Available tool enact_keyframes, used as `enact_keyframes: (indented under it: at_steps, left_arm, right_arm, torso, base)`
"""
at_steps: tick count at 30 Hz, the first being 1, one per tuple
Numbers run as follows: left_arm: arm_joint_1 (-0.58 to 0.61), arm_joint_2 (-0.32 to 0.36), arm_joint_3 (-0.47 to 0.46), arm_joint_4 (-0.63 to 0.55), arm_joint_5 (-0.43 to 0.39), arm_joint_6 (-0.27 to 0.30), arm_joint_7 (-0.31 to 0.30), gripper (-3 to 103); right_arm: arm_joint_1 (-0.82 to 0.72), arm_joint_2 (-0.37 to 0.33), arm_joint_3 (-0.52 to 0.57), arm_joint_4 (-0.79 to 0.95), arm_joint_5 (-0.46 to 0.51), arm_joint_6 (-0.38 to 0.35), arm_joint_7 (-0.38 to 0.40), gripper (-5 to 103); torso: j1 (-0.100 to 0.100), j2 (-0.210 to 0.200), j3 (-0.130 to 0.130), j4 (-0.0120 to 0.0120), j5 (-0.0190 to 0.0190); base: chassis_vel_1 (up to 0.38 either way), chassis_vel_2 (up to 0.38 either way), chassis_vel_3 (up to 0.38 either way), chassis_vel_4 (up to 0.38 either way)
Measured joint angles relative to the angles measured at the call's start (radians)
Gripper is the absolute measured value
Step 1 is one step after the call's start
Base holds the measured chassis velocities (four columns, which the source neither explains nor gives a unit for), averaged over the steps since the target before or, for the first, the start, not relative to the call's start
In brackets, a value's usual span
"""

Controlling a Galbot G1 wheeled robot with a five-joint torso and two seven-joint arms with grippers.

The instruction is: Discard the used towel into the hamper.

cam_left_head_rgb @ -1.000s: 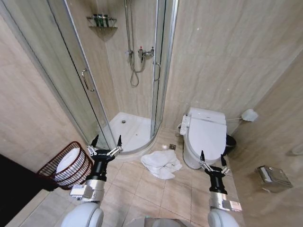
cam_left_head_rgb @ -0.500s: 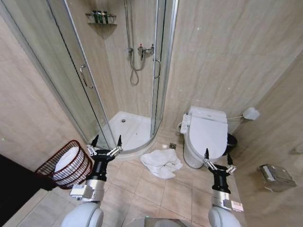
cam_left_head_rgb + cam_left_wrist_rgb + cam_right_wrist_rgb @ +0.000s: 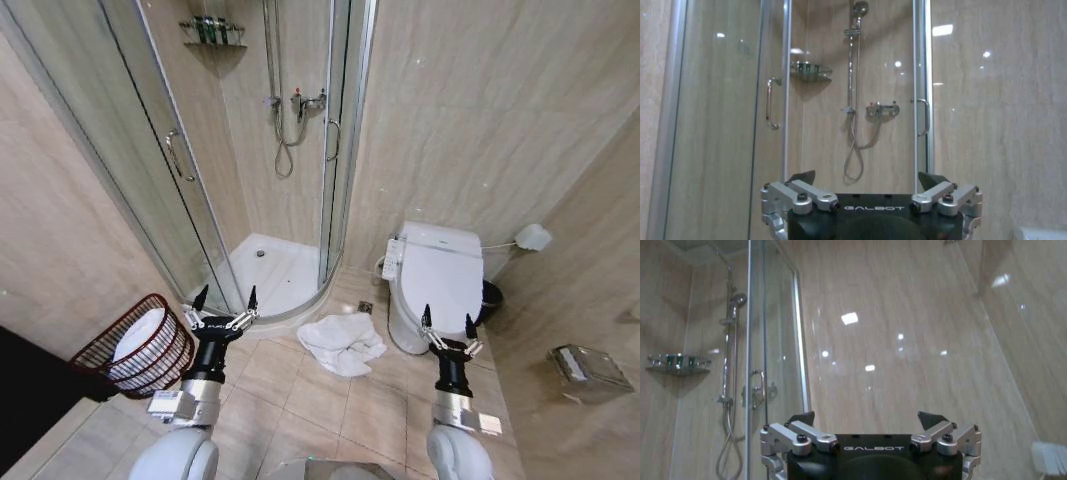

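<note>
A crumpled white towel (image 3: 341, 344) lies on the tiled floor between the shower tray and the toilet. The hamper (image 3: 135, 347), a round dark red-brown wire basket with white cloth inside, stands on the floor at the left. My left gripper (image 3: 225, 297) is held about level and open, just right of the hamper and left of the towel. My right gripper (image 3: 445, 321) points forward and slightly up, open and empty, in front of the toilet and right of the towel. In the wrist views both the left gripper (image 3: 867, 177) and the right gripper (image 3: 867, 417) face the walls with fingers spread.
A glass corner shower cabin (image 3: 270, 270) stands behind the towel. A white toilet (image 3: 436, 285) is at the right, with a dark bin (image 3: 489, 300) beside it and a metal paper holder (image 3: 586, 372) on the right wall. A dark surface (image 3: 30, 400) fills the lower left.
The camera view has shifted slightly. My right gripper dipped to the right and has come back up and a little left, nearer the toilet's front. The left gripper has stayed put.
</note>
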Motion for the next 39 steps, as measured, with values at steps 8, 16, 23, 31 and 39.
enact_keyframes:
  at_steps: [8, 16, 23, 31, 39]
  left_arm:
    - [0.0, 0.0, 0.0, 0.0, 0.0, 0.0, 0.0, 100]
    - [0.0, 0.0, 0.0, 0.0, 0.0, 0.0, 0.0, 100]
    - [0.0, 0.0, 0.0, 0.0, 0.0, 0.0, 0.0, 100]
    - [0.0, 0.0, 0.0, 0.0, 0.0, 0.0, 0.0, 100]
    - [0.0, 0.0, 0.0, 0.0, 0.0, 0.0, 0.0, 100]
  right_arm:
    - [-0.019, 0.017, -0.007, -0.002, -0.054, 0.016, 0.019, 100]
    - [-0.023, 0.022, -0.01, 0.015, -0.059, 0.014, 0.013, 100]
    - [-0.032, 0.048, -0.032, 0.016, -0.084, 0.03, -0.01, 100]
    - [-0.034, 0.048, -0.058, -0.013, -0.101, 0.037, -0.014, 100]
    - [-0.059, 0.059, -0.053, -0.052, -0.102, 0.056, -0.014, 100]
  torso:
    - [-0.018, -0.041, -0.023, -0.0001, 0.0]
    - [-0.033, -0.075, -0.042, 0.0, 0.0]
    - [-0.049, -0.11, -0.062, 0.0, 0.0]
    - [-0.064, -0.146, -0.082, 0.0, 0.0]
    - [-0.079, -0.179, -0.1, 0.0, 0.0001]
  base:
    - [0.0, 0.0, 0.0, 0.0]
    - [0.0, 0.0, 0.0, 0.0]
    - [0.0, 0.0, 0.0, 0.0]
    - [0.0, 0.0, 0.0, 0.0]
    - [0.0, 0.0, 0.0, 0.0]
